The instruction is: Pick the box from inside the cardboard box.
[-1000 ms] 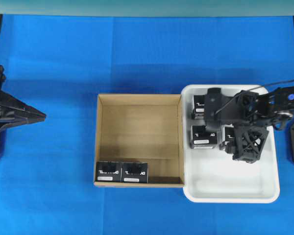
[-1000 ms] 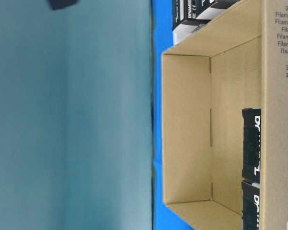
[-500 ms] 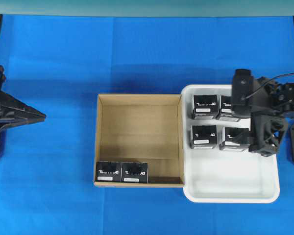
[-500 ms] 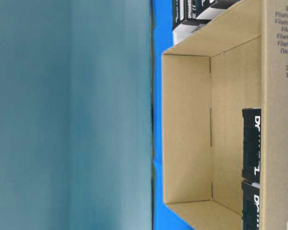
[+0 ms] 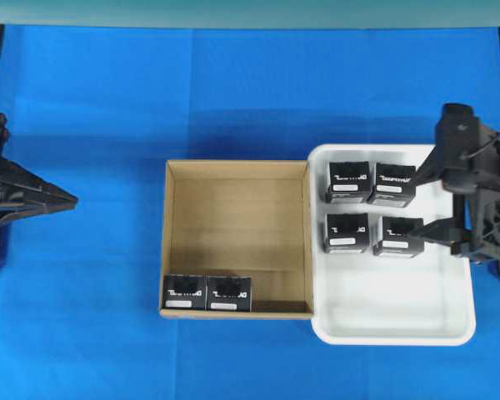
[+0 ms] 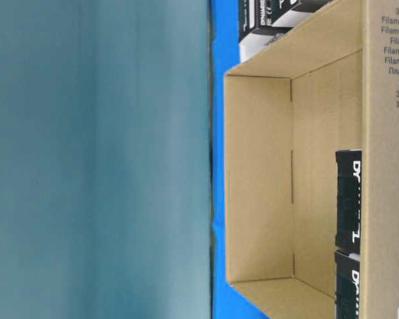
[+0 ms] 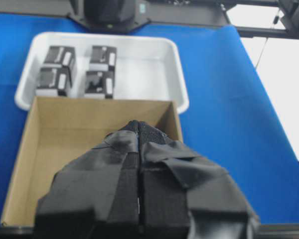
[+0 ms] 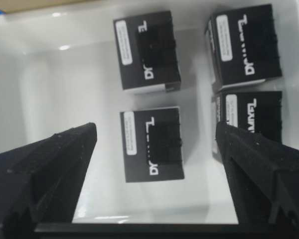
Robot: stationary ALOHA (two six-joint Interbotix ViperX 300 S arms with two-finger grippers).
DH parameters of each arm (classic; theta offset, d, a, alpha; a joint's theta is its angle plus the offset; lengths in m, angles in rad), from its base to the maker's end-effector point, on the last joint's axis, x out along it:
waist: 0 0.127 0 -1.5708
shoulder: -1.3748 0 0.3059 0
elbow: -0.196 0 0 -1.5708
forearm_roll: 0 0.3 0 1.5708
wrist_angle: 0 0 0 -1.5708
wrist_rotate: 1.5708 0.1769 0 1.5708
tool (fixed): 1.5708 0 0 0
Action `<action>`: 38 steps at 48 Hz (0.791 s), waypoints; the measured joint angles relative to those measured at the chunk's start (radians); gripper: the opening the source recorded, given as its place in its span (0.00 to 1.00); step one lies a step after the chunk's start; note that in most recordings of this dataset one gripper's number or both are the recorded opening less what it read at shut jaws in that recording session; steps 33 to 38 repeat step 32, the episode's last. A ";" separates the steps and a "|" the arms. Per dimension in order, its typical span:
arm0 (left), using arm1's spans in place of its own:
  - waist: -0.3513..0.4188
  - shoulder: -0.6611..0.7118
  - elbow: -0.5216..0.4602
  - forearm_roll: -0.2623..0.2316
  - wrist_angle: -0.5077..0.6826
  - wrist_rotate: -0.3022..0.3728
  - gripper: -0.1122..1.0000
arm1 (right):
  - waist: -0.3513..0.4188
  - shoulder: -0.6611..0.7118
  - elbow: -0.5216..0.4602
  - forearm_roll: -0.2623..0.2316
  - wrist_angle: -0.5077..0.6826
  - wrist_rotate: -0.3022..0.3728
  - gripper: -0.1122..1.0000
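The cardboard box (image 5: 237, 225) sits mid-table, and two black boxes (image 5: 184, 292) (image 5: 229, 292) stand side by side in its front left corner. From table level the cardboard box (image 6: 259, 179) shows both black boxes (image 6: 348, 199) against its near wall. My right gripper (image 5: 417, 204) is open at the right side of the white tray (image 5: 392, 321), holding nothing. In the right wrist view the gripper (image 8: 155, 130) frames a tray box (image 8: 152, 164) lying below it. My left gripper (image 5: 67, 198) is shut and empty at the far left, its tips (image 7: 138, 127) pointing at the cardboard box (image 7: 45, 149).
Several identical black boxes (image 5: 348, 181) lie in the back half of the tray, whose front half is bare. The tray (image 7: 139, 59) touches the carton's right wall. Blue cloth (image 5: 233, 100) covers the table around both.
My right gripper has drawn back to the right, from above the tray's boxes to the tray's right edge, uncovering them. It stays open. The left arm and the carton have not moved.
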State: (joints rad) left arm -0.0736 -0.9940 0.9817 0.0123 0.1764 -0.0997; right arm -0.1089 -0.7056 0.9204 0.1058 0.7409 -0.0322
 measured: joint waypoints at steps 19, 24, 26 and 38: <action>-0.006 0.000 -0.002 0.002 0.000 0.000 0.03 | -0.008 -0.123 -0.141 -0.006 0.201 0.075 0.96; -0.006 0.000 -0.002 0.002 0.000 0.000 0.03 | -0.008 -0.158 -0.144 -0.008 0.207 0.075 0.96; -0.006 0.000 -0.002 0.000 0.000 0.000 0.03 | -0.008 -0.169 -0.144 -0.006 0.207 0.075 0.96; -0.006 0.000 -0.002 0.000 -0.002 0.000 0.03 | -0.008 -0.181 -0.144 -0.008 0.207 0.077 0.96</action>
